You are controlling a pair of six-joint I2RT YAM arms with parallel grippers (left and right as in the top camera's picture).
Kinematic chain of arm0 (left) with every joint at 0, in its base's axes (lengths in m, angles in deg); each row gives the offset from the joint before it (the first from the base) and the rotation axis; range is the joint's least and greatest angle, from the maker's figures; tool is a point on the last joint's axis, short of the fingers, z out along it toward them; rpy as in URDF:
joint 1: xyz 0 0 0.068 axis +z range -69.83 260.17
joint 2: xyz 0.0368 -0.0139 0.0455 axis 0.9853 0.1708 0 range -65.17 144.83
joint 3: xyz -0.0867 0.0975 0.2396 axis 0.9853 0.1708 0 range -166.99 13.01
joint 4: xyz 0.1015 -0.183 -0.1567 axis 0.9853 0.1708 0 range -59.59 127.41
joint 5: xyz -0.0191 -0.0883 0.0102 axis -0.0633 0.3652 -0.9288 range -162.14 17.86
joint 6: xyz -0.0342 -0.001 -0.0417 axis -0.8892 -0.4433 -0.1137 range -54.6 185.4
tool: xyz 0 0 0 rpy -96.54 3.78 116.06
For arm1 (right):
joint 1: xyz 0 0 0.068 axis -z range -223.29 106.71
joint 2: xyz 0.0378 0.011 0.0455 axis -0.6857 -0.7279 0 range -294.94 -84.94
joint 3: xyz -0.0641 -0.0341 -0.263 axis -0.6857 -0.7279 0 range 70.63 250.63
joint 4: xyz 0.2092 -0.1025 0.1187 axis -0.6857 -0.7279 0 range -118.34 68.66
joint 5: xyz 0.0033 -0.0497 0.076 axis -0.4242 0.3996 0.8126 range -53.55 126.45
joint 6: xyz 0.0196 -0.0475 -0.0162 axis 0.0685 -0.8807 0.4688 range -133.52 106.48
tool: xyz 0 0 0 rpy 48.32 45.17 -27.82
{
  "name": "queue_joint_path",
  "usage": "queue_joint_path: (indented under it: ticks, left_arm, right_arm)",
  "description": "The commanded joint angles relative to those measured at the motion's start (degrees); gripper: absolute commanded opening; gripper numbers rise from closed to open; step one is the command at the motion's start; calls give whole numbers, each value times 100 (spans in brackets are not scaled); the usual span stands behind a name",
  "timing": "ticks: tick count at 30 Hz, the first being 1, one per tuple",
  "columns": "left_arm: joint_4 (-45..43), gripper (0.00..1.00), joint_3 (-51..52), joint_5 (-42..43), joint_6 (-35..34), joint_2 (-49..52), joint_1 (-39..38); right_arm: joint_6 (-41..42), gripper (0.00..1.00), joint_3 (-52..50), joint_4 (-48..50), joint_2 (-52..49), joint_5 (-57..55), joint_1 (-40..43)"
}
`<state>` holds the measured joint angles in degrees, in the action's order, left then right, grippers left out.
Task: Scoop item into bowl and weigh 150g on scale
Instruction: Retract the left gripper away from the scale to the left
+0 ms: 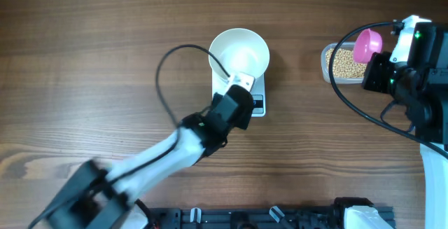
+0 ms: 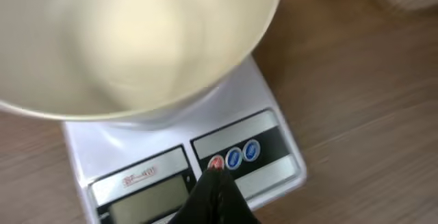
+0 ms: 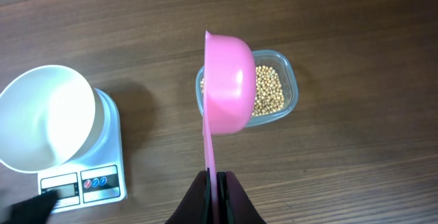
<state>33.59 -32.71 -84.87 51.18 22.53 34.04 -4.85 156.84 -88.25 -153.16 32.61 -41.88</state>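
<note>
The right end effector (image 3: 216, 180) gripped a pink scoop (image 3: 229, 80) right of the scale (image 1: 259, 100) on the brown wood-grain tabletop (image 1: 105, 19); the left end effector (image 2: 215, 177), closed empty, stood at its buttons.

The left arm (image 1: 164, 152) reaches diagonally toward the middle, the left pincer (image 2: 217, 184) closed to a point. The right arm (image 1: 420, 92) sits at the right edge, the right pincer (image 3: 217, 190) clamped on a pink scoop (image 3: 229, 80).

From overhead we look straight down, the scale (image 1: 257, 103) near mid-frame. Our left wrist view hangs very close over the scale's front, the top blurred, perhaps from nearness. Our right wrist view looks down from farther off, the scale at lower left. All three share the scale.
</note>
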Motion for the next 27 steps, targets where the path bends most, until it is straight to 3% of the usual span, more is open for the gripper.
queue_joint_path:
  ticks: [1, 5, 12, 13, 17, 18, 19, 20, 21, 27]
  left_arm:
    - [581, 4, 7, -15, 31, -1370, 35]
    - [1279, 4, 7, -35, 22, -2385, 210]
    - [2555, 7, 7, -212, -339, -2997, 2312]
    - [2660, 17, 7, -214, -339, -2994, 2555]
    - [2900, 23, 7, -212, -339, -2994, 3397]
    - [2922, 34, 7, -212, -339, -2994, 3512]
    - [2953, 58, 7, -212, -337, -2994, 3681]
    - [3001, 95, 7, -212, -339, -2994, 3783]
    - [3071, 100, 7, -212, -337, -2988, 3897]
    - [3097, 100, 7, -212, -337, -2979, 3998]
  right_arm:
    - [-98, 4, 127, -2, 57, 79, 17]
    - [-98, 4, 127, -2, 57, 81, 17]
    - [-247, 4, 127, 2, 57, 81, 17]
    - [-273, 4, 127, 4, 57, 79, 17]
    - [-264, 4, 127, 7, 57, 103, 17]
    - [-264, 4, 127, 11, 57, 103, 17]
    - [-256, 4, 127, 20, 57, 103, 17]
    - [-256, 4, 127, 20, 57, 103, 17]
    - [-256, 4, 127, 20, 57, 103, 17]
    - [-271, 4, 116, 247, 28, 96, 17]
